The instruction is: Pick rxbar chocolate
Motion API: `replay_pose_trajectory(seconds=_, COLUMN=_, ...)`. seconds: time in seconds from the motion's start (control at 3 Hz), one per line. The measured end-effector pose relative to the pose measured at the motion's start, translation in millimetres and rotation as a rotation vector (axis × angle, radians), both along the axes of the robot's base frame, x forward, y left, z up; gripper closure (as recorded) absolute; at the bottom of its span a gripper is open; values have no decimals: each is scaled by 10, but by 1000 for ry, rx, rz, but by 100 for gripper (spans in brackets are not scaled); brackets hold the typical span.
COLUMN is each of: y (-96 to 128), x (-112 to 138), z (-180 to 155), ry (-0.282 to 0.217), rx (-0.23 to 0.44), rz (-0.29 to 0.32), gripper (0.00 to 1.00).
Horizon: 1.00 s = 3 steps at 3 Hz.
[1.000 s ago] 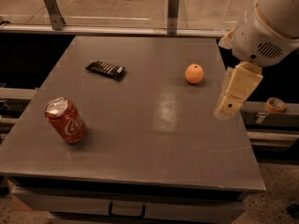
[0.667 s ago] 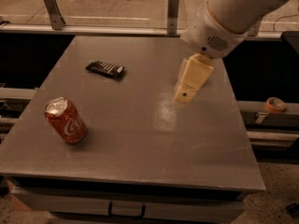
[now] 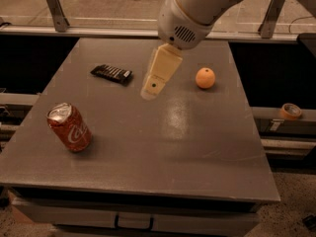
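The rxbar chocolate (image 3: 112,73), a flat black bar with pale stripes, lies on the grey table (image 3: 148,152) at the back left. My gripper (image 3: 152,88) hangs from the white arm above the table's middle back, just right of the bar and apart from it. Nothing shows in the gripper.
A red Coca-Cola can (image 3: 70,127) stands at the front left. An orange fruit (image 3: 205,78) lies at the back right. A roll of tape (image 3: 290,110) sits on a ledge off the right edge. A rail runs behind the table.
My arm has swung left across the table, from beyond the orange on the right to a spot just right of the bar. The orange shows again. The objects have not moved.
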<state>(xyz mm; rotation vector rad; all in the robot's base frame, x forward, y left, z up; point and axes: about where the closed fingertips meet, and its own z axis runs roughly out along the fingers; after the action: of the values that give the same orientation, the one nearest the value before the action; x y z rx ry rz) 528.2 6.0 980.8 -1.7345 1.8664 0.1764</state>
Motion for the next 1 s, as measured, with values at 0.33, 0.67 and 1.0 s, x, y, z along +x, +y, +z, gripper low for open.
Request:
replay_pose_trajectory(seconds=0.33, y=206, x=94, z=-113, ry=23, rx=51, rz=-26, gripper=0)
replay_pose_trajectory(seconds=0.67, y=601, x=367, z=-302, ry=59, rx=129, rz=-26, gripper=0)
replay_pose_trajectory(seconds=1.0, y=1013, x=747, z=-556, ry=90, rx=199, rz=-32, gripper=0)
